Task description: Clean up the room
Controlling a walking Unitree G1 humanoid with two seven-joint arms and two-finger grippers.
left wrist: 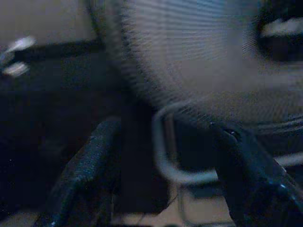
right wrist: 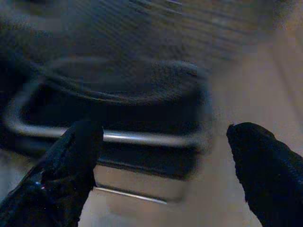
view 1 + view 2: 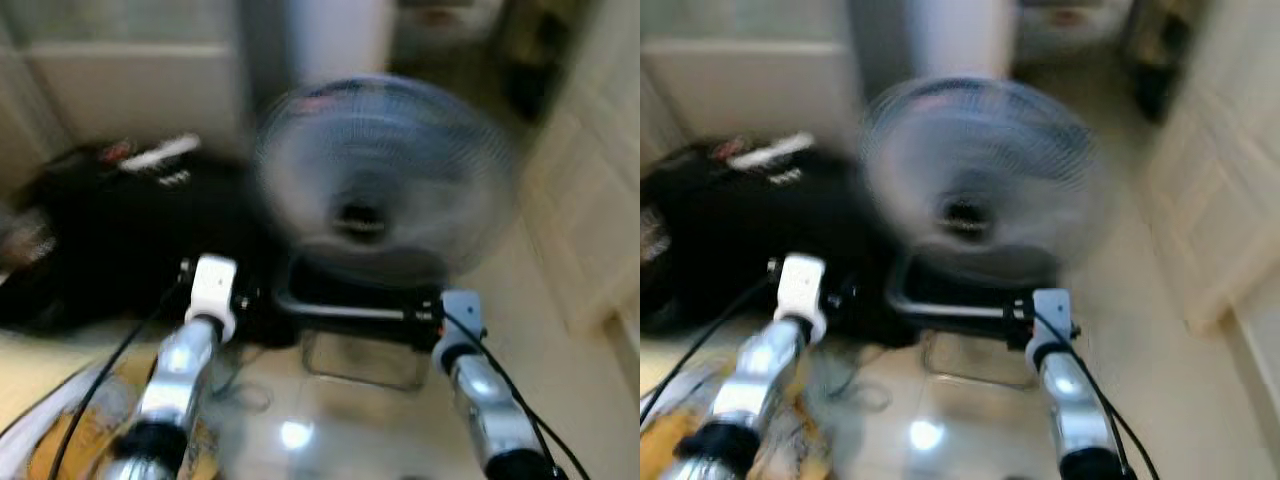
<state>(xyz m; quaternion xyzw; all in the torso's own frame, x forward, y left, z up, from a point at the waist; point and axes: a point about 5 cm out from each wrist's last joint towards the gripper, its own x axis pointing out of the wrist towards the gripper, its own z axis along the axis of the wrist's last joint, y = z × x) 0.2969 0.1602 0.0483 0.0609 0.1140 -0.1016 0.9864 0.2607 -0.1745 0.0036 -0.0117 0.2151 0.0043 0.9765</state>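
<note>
- The head views are smeared with motion blur, so fine detail is hard to read.
- A round fan (image 3: 385, 180) with a wire grille stands on a low black stool at about 12 o'clock from the robot; its dark hub is visible, but the blades cannot be made out.
- The stool's seat is a dark block with a pale metal tube frame (image 2: 118, 137) running across it; how the fan rests on it is unclear.
- A black heap (image 3: 120, 240), perhaps a bag or cloth, lies at about 10 o'clock, touching or just behind the fan; a white and red item (image 3: 160, 152) sits on top, too blurred to identify.
- The left gripper (image 1: 165, 189) is just in front of the stool, its fingers (image 1: 90, 165) spread wide with the tube frame and grille between and beyond them, not touching.
- The right gripper (image 2: 163, 165) is also near the stool, at about 1 o'clock, fingers (image 2: 265, 165) wide apart, the tube frame just beyond them.
- Black cables (image 3: 95, 385) run along both silver arms.
- A yellow patterned patch (image 3: 70, 440) at 8 o'clock is cut off by the picture edge.
</note>
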